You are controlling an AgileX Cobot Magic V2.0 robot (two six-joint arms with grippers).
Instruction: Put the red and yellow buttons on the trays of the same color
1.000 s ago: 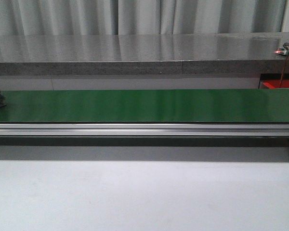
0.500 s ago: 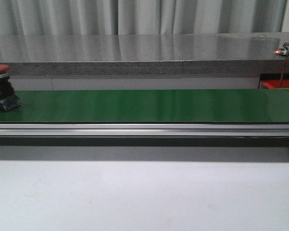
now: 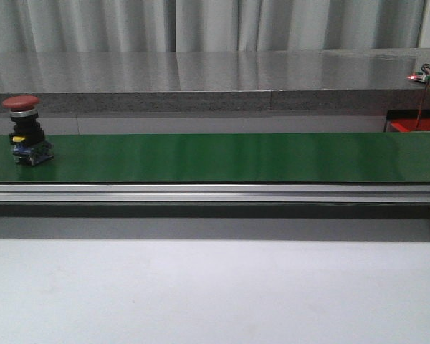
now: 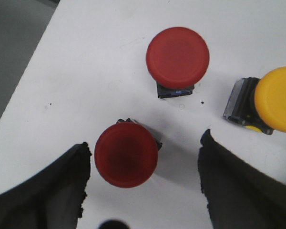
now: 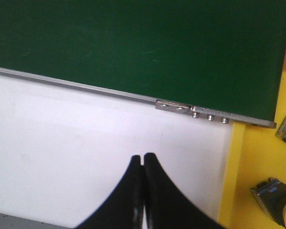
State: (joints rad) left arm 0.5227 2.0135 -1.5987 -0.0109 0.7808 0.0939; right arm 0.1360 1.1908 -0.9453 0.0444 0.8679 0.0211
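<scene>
Riding rightward since the earlier frames, a red button (image 3: 27, 130) now stands upright near the green conveyor belt's (image 3: 236, 156) left end. Left gripper (image 4: 143, 183) fingers (image 4: 229, 186) are spread apart over a second red button (image 4: 126, 154) on the white worktop (image 4: 86, 71). Right gripper (image 5: 142, 164) fingers are pressed together, holding nothing

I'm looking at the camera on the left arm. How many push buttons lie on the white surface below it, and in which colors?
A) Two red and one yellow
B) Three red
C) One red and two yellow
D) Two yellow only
A: the left wrist view shows one red button between the open fingers of the left hand, a second red button farther off, and a yellow button at the edge.
</scene>
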